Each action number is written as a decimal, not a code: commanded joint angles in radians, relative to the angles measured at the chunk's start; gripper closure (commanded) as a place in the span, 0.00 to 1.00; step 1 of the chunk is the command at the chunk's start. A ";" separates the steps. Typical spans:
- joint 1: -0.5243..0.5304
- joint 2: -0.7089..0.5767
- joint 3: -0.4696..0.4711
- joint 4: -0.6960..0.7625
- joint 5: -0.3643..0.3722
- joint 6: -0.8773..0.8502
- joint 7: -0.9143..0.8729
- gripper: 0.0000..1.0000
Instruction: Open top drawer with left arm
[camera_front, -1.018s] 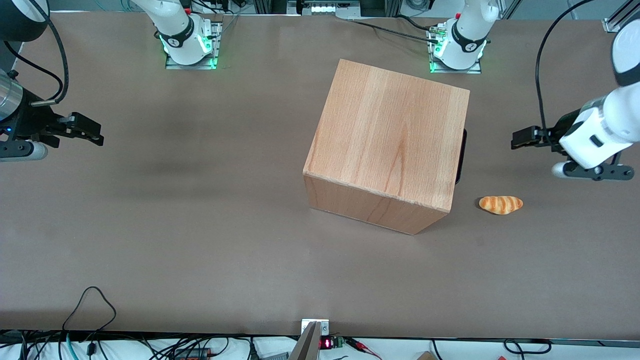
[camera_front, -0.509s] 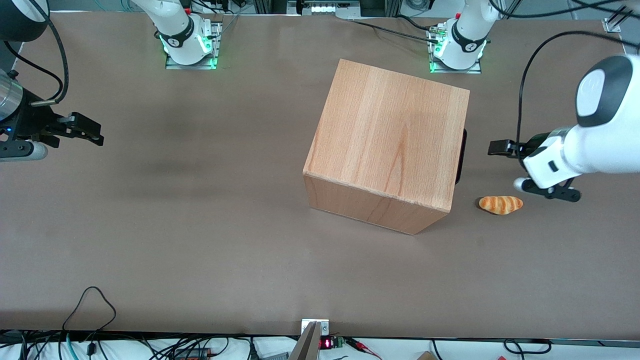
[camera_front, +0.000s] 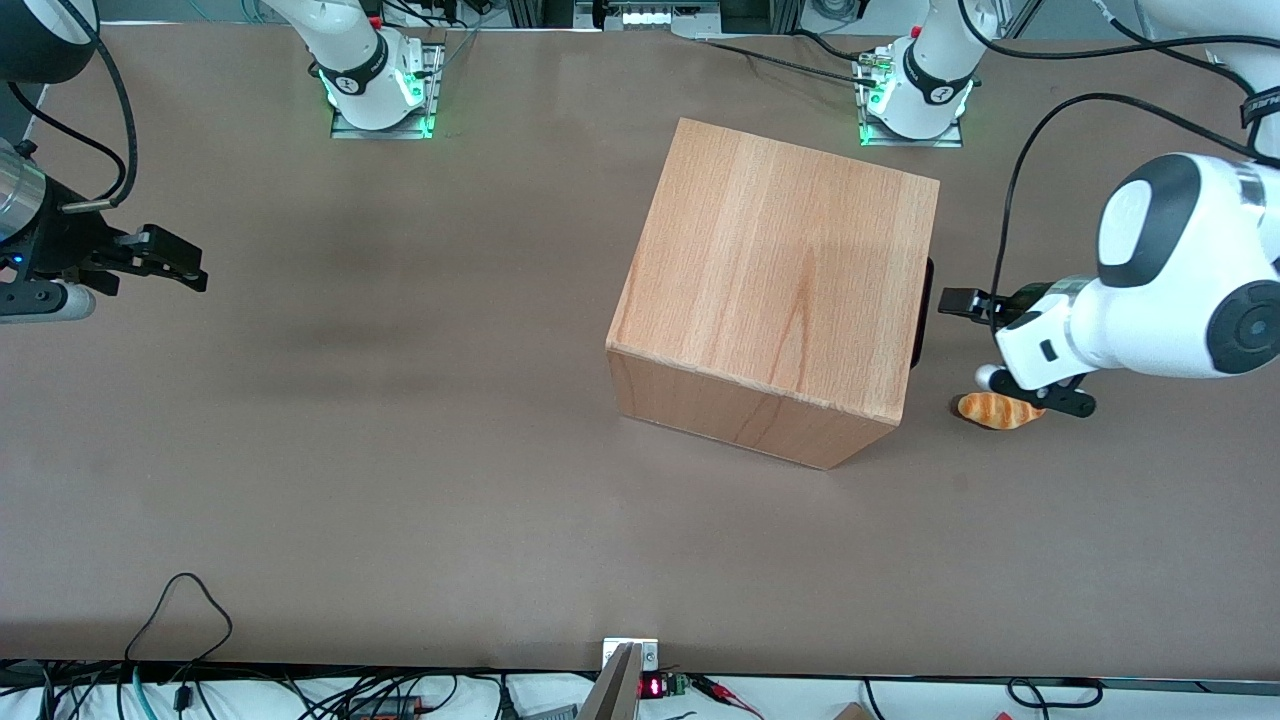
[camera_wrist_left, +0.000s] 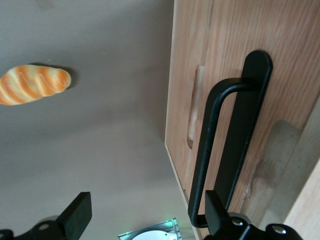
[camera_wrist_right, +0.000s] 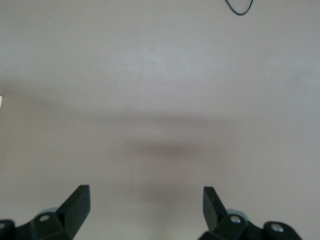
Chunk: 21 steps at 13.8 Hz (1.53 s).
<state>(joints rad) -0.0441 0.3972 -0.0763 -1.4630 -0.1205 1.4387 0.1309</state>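
Gripper (camera_wrist_left: 145, 217) moved down near the drawer handle (camera_wrist_left: 231, 137), fingers spread wide and empty, but one could clip it.

Black handle (camera_wrist_left: 227, 145), light-wood drawer (camera_wrist_left: 287, 60), orange-striped bread (camera_wrist_left: 32, 85).

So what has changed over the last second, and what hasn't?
The left arm has swung in toward the cabinet, bringing its gripper, fingers open, close in front of the top drawer's black handle without gripping it. It now partly hides the bread roll. The top drawer, cabinet and roll have not moved.
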 joint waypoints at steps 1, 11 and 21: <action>-0.031 0.032 0.000 0.018 -0.011 -0.021 0.016 0.00; -0.042 0.084 0.000 0.018 -0.039 -0.037 0.026 0.00; -0.023 0.130 0.007 0.052 -0.034 -0.027 0.024 0.00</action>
<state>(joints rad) -0.0624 0.4887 -0.0732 -1.4583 -0.1378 1.4213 0.1524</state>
